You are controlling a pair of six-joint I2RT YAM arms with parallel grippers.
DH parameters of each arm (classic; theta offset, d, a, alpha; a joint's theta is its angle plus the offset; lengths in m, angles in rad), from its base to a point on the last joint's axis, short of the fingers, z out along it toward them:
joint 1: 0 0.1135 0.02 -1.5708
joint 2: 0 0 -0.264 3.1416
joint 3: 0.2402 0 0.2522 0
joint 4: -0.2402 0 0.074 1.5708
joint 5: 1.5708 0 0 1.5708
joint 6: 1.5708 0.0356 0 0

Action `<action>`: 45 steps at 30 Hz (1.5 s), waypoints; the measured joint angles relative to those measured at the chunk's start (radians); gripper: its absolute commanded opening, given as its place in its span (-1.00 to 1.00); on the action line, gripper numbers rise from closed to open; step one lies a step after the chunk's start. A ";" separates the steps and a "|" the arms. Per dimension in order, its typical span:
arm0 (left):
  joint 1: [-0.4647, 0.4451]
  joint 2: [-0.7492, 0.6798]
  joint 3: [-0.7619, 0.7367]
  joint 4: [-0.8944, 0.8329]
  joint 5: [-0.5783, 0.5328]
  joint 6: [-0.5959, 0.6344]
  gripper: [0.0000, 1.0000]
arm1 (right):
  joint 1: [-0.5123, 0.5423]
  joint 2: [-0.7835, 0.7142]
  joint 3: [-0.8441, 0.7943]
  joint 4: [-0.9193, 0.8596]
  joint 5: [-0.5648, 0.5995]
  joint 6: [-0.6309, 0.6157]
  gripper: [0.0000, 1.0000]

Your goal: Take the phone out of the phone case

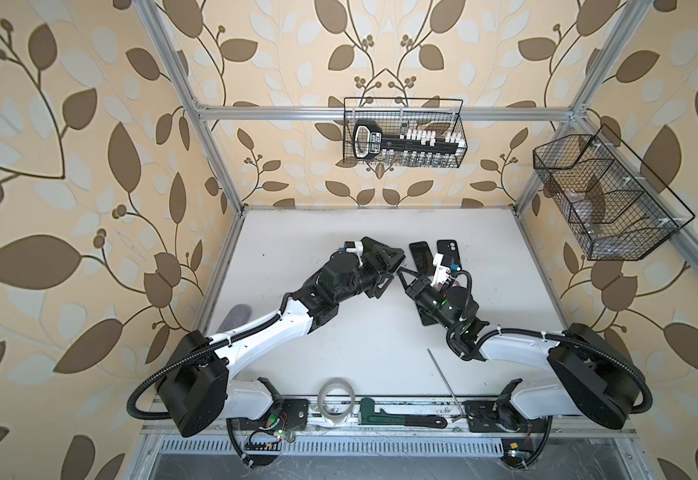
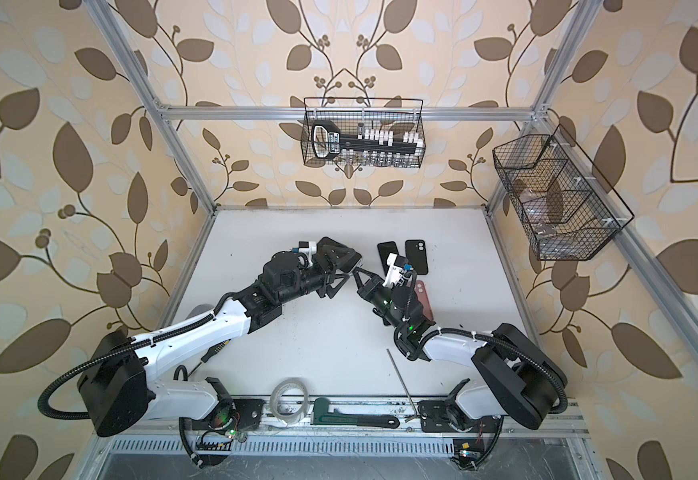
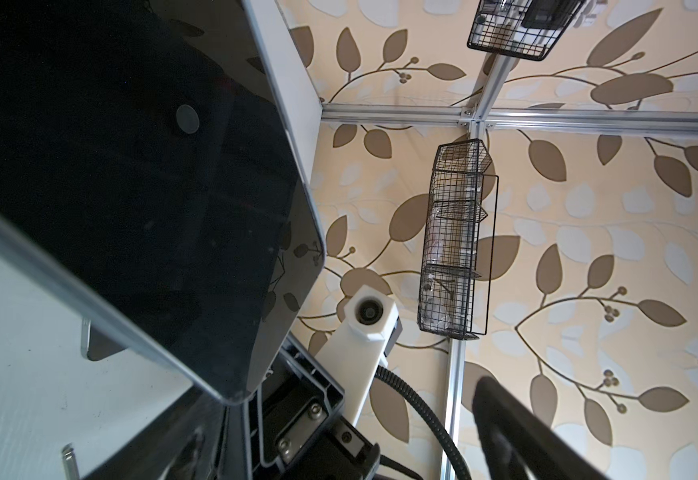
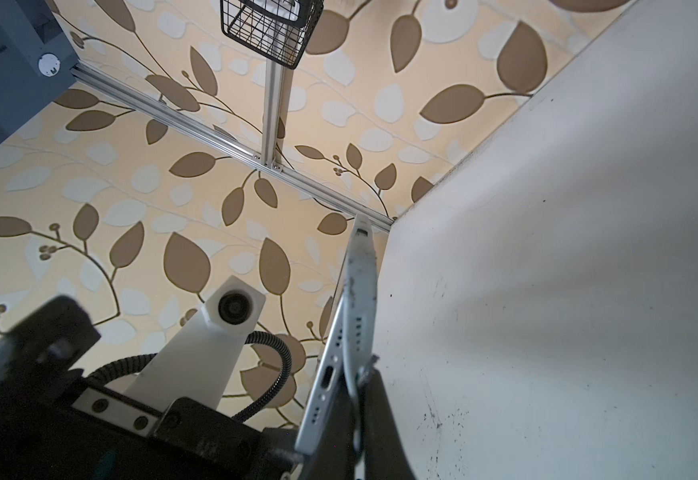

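The phone (image 3: 152,187) fills the left wrist view with its dark screen and silver rim. Its silver bottom edge with the port (image 4: 330,374) stands partly out of the clear phone case (image 4: 362,282). My right gripper (image 4: 357,399) is shut on the case's edge. In both top views the two grippers meet tip to tip at mid-table, my left gripper (image 1: 395,266) against my right gripper (image 1: 400,272), and the phone is hard to make out between them. The left jaws stand wide, one finger (image 3: 501,419) well clear of the phone.
Two dark phones (image 1: 420,257) (image 1: 449,253) lie behind the grippers, and a pink one (image 2: 421,291) under the right arm. A tape roll (image 1: 336,401), wrench (image 1: 401,417) and metal rod (image 1: 445,382) lie near the front edge. Wire baskets (image 1: 403,133) (image 1: 600,199) hang on the walls.
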 measured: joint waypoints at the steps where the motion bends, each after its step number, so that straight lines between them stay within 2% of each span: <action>1: 0.000 0.000 0.000 -0.001 -0.001 0.001 0.86 | 0.002 0.002 -0.001 0.003 0.002 0.000 -1.00; 4: 0.000 -0.001 0.000 -0.008 -0.013 0.011 0.80 | 0.006 0.005 -0.004 0.014 0.007 0.000 -1.00; 13: 0.001 -0.019 -0.017 -0.058 -0.077 0.074 0.26 | 0.046 0.006 -0.014 0.031 0.039 0.000 -1.00; 16: 0.005 -0.019 -0.019 -0.072 -0.095 0.085 0.00 | 0.058 0.013 -0.015 0.043 0.049 0.000 -1.00; 22: 0.013 -0.016 -0.026 -0.096 -0.120 0.099 -0.68 | 0.074 0.032 -0.015 0.078 0.062 0.001 -1.00; 24: 0.013 -0.011 -0.028 -0.091 -0.124 0.093 -0.97 | 0.076 0.045 -0.015 0.086 0.061 0.005 -1.00; 37: 0.013 -0.013 -0.085 -0.032 -0.165 0.054 -1.00 | 0.087 0.144 -0.016 0.161 0.064 0.034 -1.00; 45: 0.013 -0.064 -0.127 -0.050 -0.209 0.008 -1.00 | 0.103 0.305 -0.020 0.381 0.042 0.074 -1.00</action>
